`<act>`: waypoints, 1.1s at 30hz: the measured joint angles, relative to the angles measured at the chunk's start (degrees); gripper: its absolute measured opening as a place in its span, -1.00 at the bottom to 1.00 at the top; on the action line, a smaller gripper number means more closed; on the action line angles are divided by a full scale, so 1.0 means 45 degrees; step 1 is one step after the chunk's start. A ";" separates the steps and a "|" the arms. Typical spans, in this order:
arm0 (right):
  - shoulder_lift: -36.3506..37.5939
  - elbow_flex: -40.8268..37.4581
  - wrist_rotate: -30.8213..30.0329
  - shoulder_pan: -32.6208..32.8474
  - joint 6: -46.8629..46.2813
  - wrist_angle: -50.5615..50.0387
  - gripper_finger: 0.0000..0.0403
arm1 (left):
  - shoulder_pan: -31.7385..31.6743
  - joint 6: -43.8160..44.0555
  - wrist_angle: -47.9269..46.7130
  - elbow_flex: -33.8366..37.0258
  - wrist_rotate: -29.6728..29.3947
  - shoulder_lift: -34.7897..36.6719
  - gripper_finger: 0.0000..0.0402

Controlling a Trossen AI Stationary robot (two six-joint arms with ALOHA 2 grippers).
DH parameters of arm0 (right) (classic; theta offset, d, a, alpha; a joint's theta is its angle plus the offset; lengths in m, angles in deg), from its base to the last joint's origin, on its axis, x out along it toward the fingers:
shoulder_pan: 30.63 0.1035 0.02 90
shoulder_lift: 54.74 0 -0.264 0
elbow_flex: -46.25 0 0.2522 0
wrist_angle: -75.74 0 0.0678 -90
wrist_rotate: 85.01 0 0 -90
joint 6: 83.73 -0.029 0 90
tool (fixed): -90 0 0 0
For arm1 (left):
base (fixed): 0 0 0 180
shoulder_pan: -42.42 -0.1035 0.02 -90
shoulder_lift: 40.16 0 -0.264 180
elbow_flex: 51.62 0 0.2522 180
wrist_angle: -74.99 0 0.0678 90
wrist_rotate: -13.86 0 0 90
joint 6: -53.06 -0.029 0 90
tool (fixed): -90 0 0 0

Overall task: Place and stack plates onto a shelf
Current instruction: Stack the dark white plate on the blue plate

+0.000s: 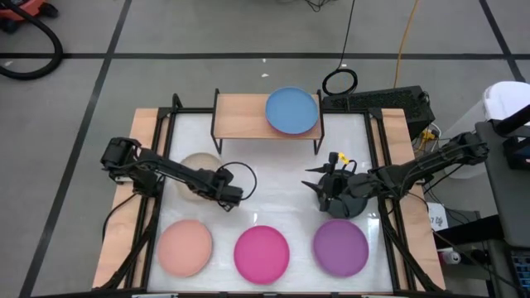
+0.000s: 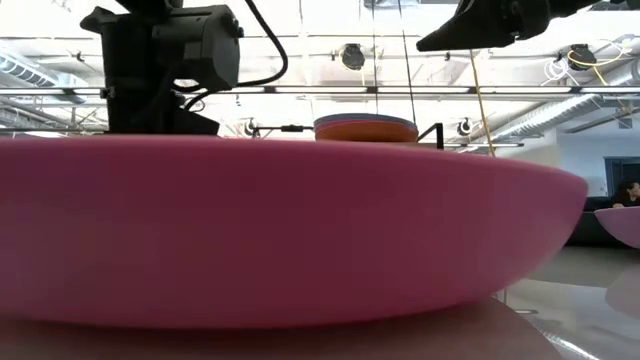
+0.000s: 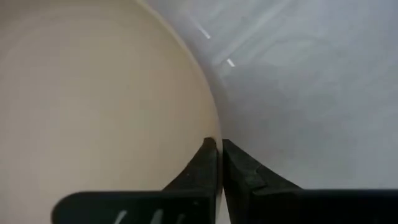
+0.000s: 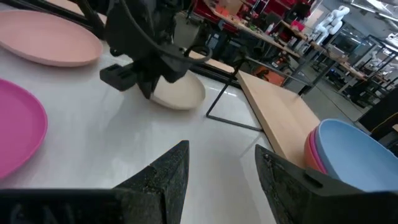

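The beige plate [image 1: 197,168] lies on the white table, partly under my left arm. My left gripper [image 3: 219,163] stands over its rim on the table's left side, shut on it. My right gripper [image 4: 221,167] is open and hovers over a black plate, between the shelf and the purple plate [image 1: 340,247]. The light-wood shelf [image 1: 240,116] stands at the far edge. On its right half sits a stack with the blue plate [image 1: 291,110] on top and a magenta one [image 4: 313,154] beneath. The peach plate [image 1: 184,247] and another magenta plate [image 1: 262,254] rest near the near edge. A black plate shows under my right gripper. My left gripper pinches the beige plate's rim [image 3: 213,132] on its right side, one finger [image 3: 200,163] over the plate's inside and the other [image 3: 244,169] outside the edge. The fingers come from above, slanting down. The plate [image 4: 180,93] still lies flat on the table.
The left half of the shelf [image 4: 280,118] is bare wood. A black cable ring [image 1: 339,81] lies on the floor beyond the table. The table's wood rim and black frame bars [image 1: 170,124] run along both sides. In the low view the magenta plate [image 2: 280,230] fills the foreground.
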 joint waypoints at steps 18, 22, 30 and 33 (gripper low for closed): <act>0.0000 0.0000 0.0001 0.0000 0.0295 0.0296 -0.18 | 0.0740 0.3659 -0.6442 -0.3869 -0.2956 0.0062 -0.96; 0.0000 0.0000 0.0000 0.0005 0.0306 0.0569 -0.18 | 0.1147 0.4160 -0.8679 -0.5659 -0.3867 0.0062 -0.96; 0.0545 -0.0005 -0.1124 0.0195 0.1623 0.1059 -0.18 | 0.0733 -0.0002 -0.8398 -0.8886 -0.6422 0.0355 -0.96; 0.1257 0.0000 -0.2132 0.0494 0.1951 0.1109 -0.18 | 0.0130 -0.3146 -0.7217 -0.9572 -0.6833 0.0297 -0.96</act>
